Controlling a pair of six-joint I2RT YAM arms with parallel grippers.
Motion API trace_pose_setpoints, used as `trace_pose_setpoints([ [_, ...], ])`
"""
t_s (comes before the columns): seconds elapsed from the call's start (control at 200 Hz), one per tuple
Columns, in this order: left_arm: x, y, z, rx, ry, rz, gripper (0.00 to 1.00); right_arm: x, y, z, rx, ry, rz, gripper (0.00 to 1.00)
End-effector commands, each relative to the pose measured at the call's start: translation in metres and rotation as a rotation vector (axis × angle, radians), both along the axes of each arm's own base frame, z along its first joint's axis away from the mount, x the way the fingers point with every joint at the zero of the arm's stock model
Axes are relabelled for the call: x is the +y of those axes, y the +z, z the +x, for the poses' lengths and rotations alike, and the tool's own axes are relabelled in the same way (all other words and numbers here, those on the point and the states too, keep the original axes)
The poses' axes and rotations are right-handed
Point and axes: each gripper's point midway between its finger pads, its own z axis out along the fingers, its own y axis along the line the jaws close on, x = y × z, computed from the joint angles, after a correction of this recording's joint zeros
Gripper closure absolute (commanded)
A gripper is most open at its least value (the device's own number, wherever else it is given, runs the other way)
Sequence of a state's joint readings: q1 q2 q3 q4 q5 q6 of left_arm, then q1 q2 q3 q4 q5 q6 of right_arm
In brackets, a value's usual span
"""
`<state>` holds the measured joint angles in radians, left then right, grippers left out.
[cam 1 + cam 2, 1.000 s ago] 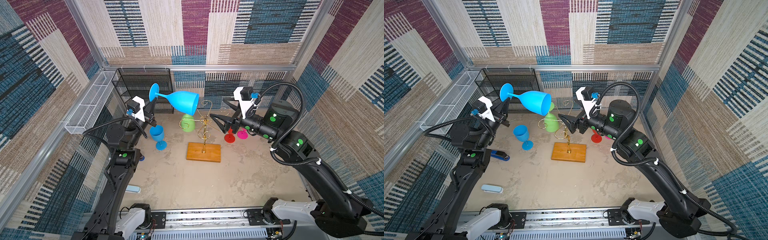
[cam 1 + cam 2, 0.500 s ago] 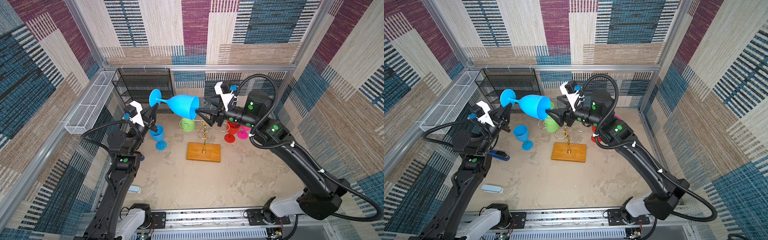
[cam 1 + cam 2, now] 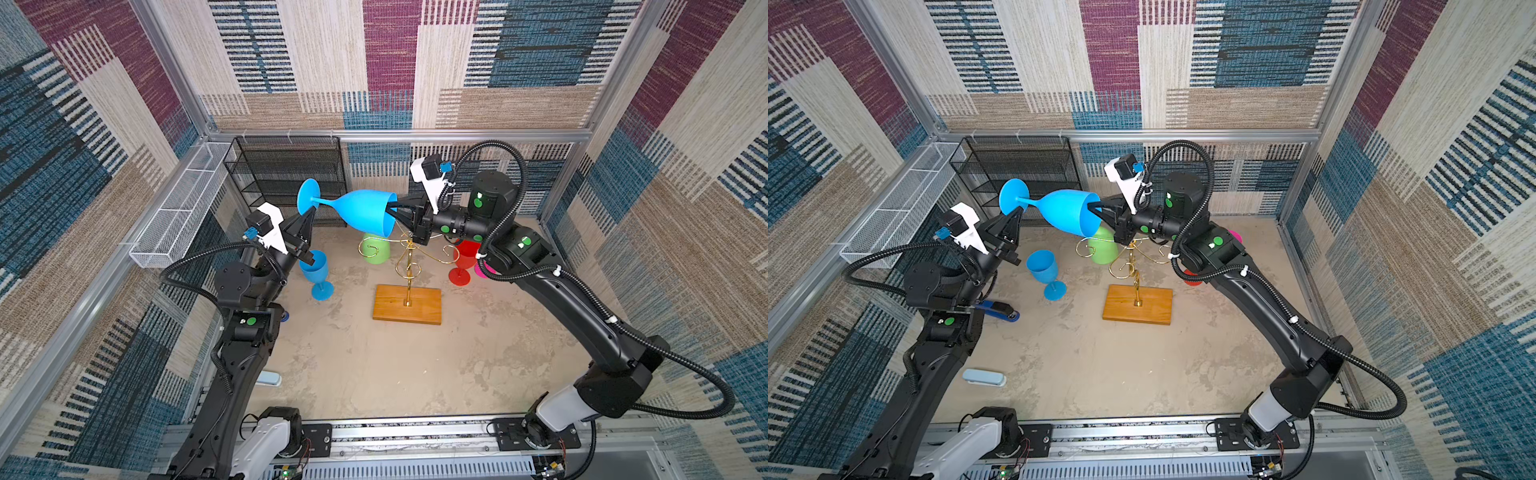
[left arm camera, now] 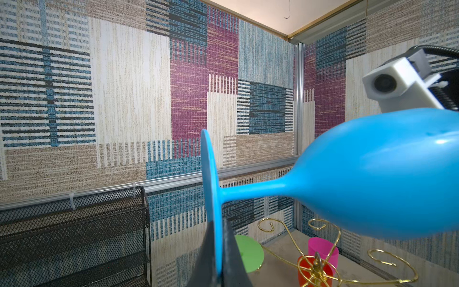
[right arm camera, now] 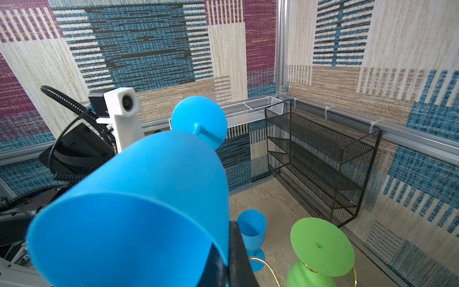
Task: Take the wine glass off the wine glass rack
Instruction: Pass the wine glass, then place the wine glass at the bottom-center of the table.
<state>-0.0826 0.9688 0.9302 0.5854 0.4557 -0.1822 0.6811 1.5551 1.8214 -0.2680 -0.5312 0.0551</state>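
Note:
A large blue wine glass [image 3: 365, 212] [image 3: 1065, 210] lies sideways in the air, above and behind the gold wine glass rack [image 3: 409, 253] [image 3: 1133, 266]. My left gripper [image 3: 312, 210] [image 3: 1018, 211] [image 4: 219, 223] is shut on the edge of its round foot. Shut on the bowl's rim is my right gripper [image 3: 390, 206] [image 3: 1092, 205] [image 5: 224, 236], one finger inside and one outside. The bowl [image 4: 372, 179] [image 5: 149, 198] fills much of both wrist views. A green glass [image 3: 376, 249] [image 5: 321, 246] hangs upside down on a rack arm.
A smaller blue glass [image 3: 316, 272] stands left of the rack's wooden base [image 3: 407, 303]. Red [image 3: 463, 259] and pink [image 3: 1235, 236] glasses stand under my right arm. A black mesh shelf [image 3: 286, 174] and white wire tray [image 3: 178, 208] line the back left. A blue-black tool [image 3: 998, 309] and pale case [image 3: 984, 377] lie near the left arm.
My right gripper swung left from beside the rack to the bowl's rim and shut on it. The left gripper kept hold of the foot, and the glass sank slightly.

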Motion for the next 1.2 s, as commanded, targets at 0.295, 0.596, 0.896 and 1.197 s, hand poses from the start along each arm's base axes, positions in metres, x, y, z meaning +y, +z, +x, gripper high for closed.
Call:
trace_pose_setpoints([
  [0.295,0.006,-0.007,-0.008,0.000,0.061,0.046,0.50,-0.017,0.026,0.007,-0.012,-0.119,0.082,1.00],
  [0.596,0.043,-0.031,-0.009,0.033,0.263,-0.009,0.29,-0.039,0.037,0.003,-0.056,-0.211,0.057,1.00],
  [0.896,0.125,-0.042,0.001,0.216,0.504,-0.183,0.20,-0.041,0.014,-0.046,-0.080,-0.295,-0.174,1.00],
  [1.197,0.163,-0.055,0.009,0.287,0.564,-0.286,0.16,0.004,-0.088,-0.095,-0.023,-0.260,-0.639,1.00],
])
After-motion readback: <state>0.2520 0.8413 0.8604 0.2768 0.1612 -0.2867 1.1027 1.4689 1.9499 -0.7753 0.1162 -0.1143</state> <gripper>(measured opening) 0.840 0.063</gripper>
